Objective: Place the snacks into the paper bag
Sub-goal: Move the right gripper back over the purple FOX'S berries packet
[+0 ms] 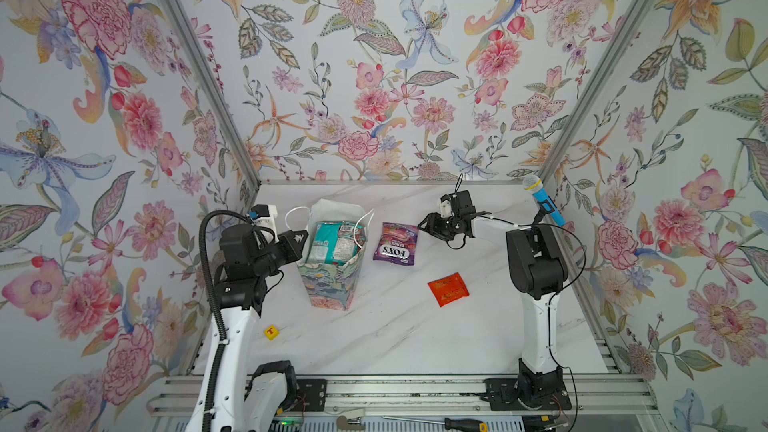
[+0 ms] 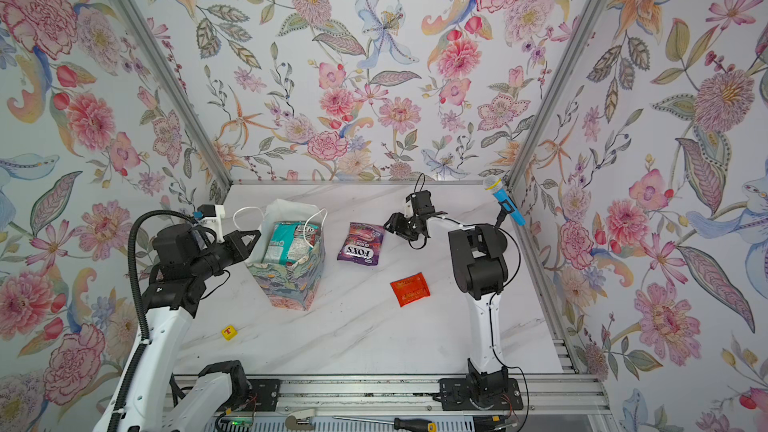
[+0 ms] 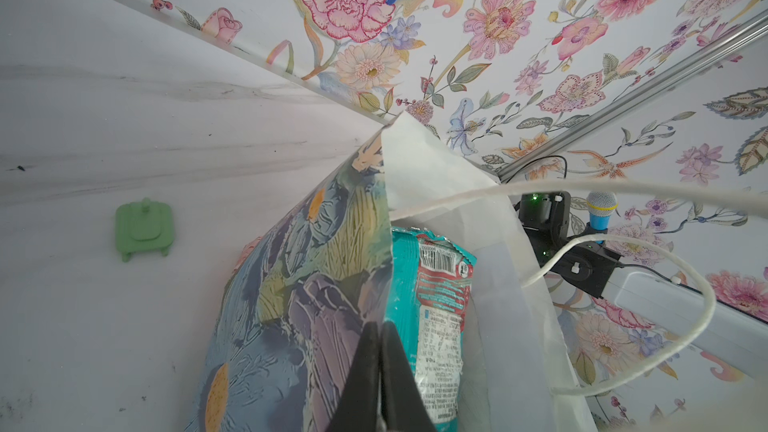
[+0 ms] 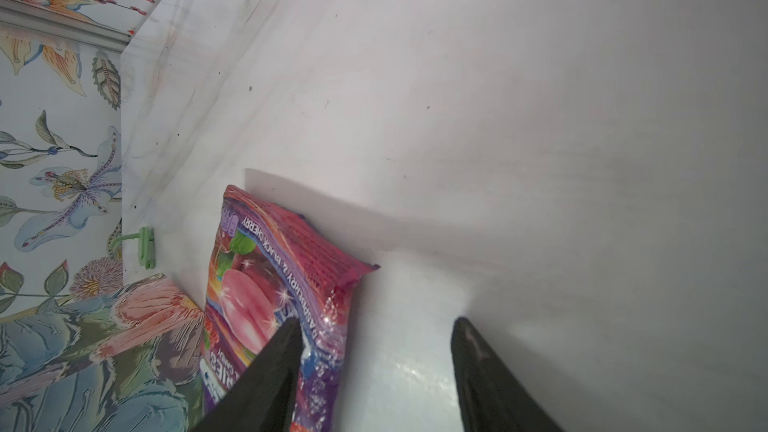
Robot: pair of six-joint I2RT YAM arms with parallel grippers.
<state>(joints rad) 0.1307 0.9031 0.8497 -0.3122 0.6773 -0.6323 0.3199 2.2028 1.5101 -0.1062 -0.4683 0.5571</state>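
Observation:
The flowered paper bag [image 1: 332, 280] [image 2: 286, 280] stands upright left of centre, with a teal snack packet [image 1: 332, 241] [image 3: 432, 297] showing inside it. My left gripper [image 1: 305, 236] [image 3: 380, 326] is shut on the bag's left rim. A purple FOX'S packet [image 1: 395, 244] [image 4: 266, 280] lies flat just right of the bag. Beside it, my right gripper [image 1: 424, 224] [image 4: 376, 322] is open, with one finger over the packet's edge and the other over bare table. An orange sachet [image 1: 448, 288] [image 2: 410, 288] lies nearer the front.
A tiny yellow cube [image 1: 271, 332] sits front left by my left arm. A blue toy microphone [image 1: 544, 201] is mounted on my right arm. A small green object [image 3: 143, 228] rests behind the bag. A screwdriver [image 1: 461, 423] lies on the front rail.

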